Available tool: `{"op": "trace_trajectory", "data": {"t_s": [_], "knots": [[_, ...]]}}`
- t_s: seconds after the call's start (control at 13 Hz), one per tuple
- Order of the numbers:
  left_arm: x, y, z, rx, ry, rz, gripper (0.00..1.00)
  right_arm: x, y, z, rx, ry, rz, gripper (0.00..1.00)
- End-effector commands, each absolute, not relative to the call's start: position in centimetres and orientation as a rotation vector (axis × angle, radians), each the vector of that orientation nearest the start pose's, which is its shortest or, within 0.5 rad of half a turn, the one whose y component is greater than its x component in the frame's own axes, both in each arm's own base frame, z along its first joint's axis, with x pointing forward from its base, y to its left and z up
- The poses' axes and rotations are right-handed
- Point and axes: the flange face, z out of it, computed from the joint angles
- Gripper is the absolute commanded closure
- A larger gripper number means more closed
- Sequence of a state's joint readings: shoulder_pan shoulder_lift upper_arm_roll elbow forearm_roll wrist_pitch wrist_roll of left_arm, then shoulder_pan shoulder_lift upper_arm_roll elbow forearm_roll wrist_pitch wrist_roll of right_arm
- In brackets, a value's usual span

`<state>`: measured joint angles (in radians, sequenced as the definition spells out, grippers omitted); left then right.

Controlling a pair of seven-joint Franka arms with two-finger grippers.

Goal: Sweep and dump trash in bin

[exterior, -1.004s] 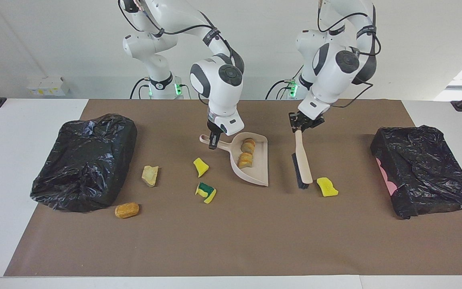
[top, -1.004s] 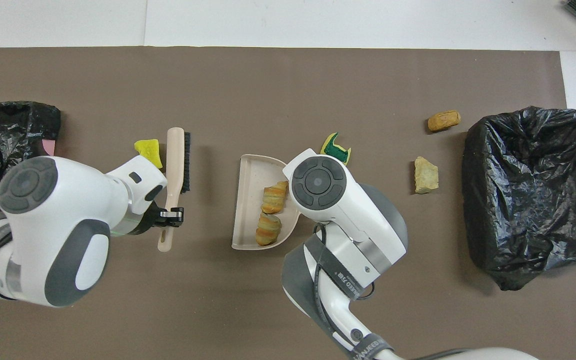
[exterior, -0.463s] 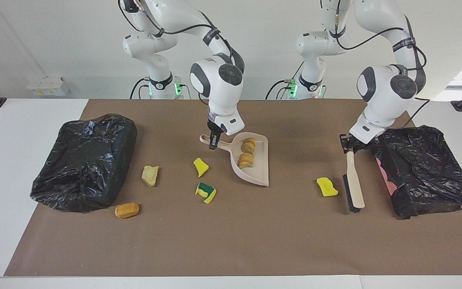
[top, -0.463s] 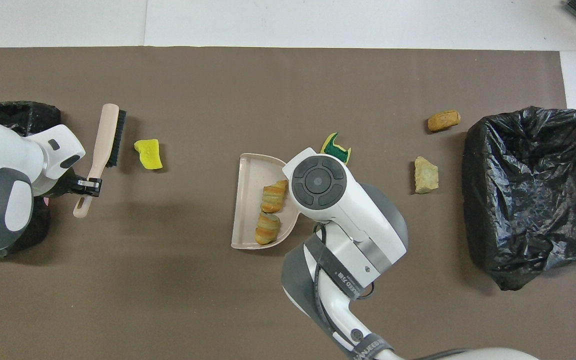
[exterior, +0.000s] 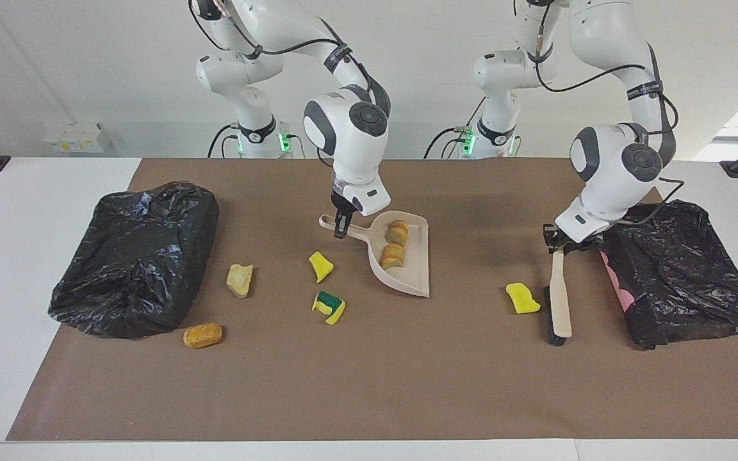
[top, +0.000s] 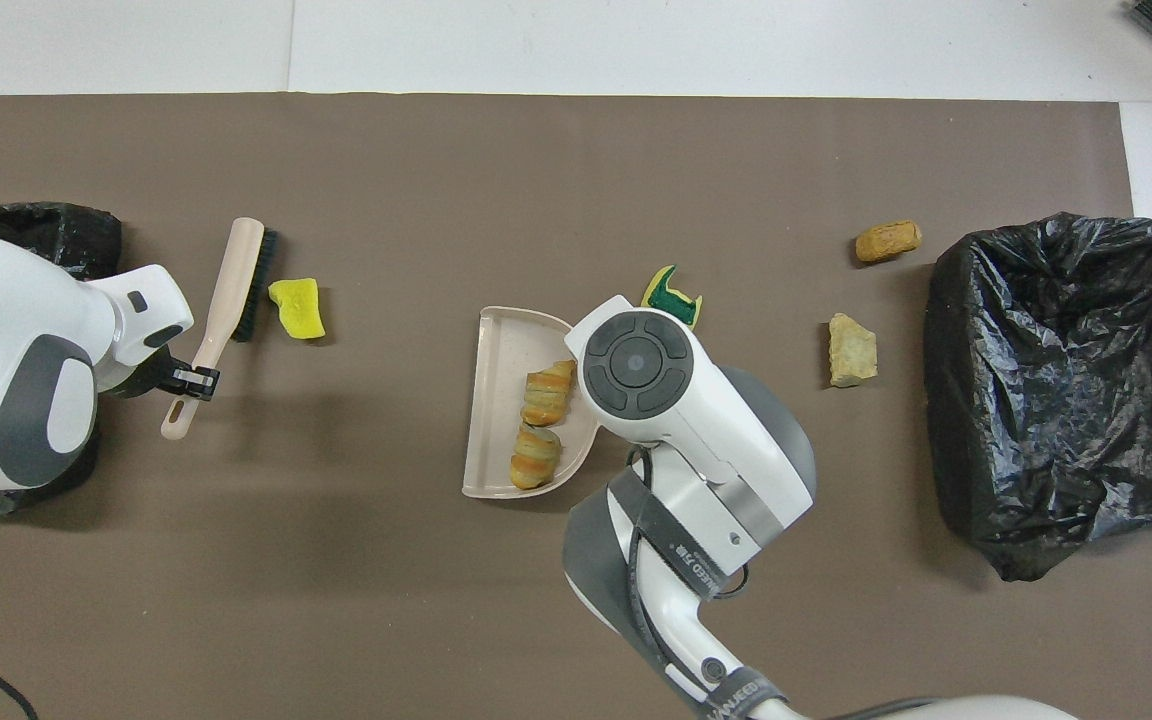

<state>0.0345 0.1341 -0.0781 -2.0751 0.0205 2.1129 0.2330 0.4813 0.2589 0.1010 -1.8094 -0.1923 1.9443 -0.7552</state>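
My left gripper [exterior: 555, 242] [top: 191, 380] is shut on the handle of the beige brush [exterior: 559, 301] [top: 226, 300]. Its bristles stand close beside a yellow trash chunk [exterior: 523, 298] [top: 298, 307], toward the left arm's end. My right gripper [exterior: 341, 227] is shut on the handle of the beige dustpan [exterior: 407, 275] [top: 496, 400], which holds two orange-brown chunks [exterior: 394, 246] [top: 541, 420]. Loose on the mat lie a yellow chunk [exterior: 321, 266], a yellow-green one [exterior: 329, 307] [top: 672, 295], a beige one [exterior: 239, 280] [top: 852, 350] and an orange-brown one [exterior: 202, 335] [top: 888, 241].
A bin lined with a black bag [exterior: 138, 256] [top: 1056, 380] sits at the right arm's end of the brown mat [exterior: 369, 384]. Another black-bagged bin [exterior: 676, 275] [top: 26, 235] sits at the left arm's end, close to the brush.
The left arm carried the brush from beside the dustpan across the yellow chunk toward the left arm's end, then brought it back close to the chunk. The right arm and dustpan stayed put.
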Motion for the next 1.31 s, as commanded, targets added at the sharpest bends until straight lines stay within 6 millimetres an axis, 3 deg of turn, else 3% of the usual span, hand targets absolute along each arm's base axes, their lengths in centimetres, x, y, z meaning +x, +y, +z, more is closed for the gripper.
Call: {"op": "trace_trajectory", "data": {"t_s": [0.0,0.62,1.24], "knots": [[53.5,-5.3,35.5,-3.065,0.570,0.165,1.00,52.1,32.2,39.5,-2.513,-2.115,0.199,1.00],[48.2,-12.0,34.4,-3.015,0.762,0.239,1.00,52.0,32.1,39.4,-2.517,-2.108,0.201,1.00],[47.0,-14.3,34.3,-3.012,0.808,0.249,1.00,52.2,31.0,38.6,-2.517,-2.096,0.228,1.00]]}}
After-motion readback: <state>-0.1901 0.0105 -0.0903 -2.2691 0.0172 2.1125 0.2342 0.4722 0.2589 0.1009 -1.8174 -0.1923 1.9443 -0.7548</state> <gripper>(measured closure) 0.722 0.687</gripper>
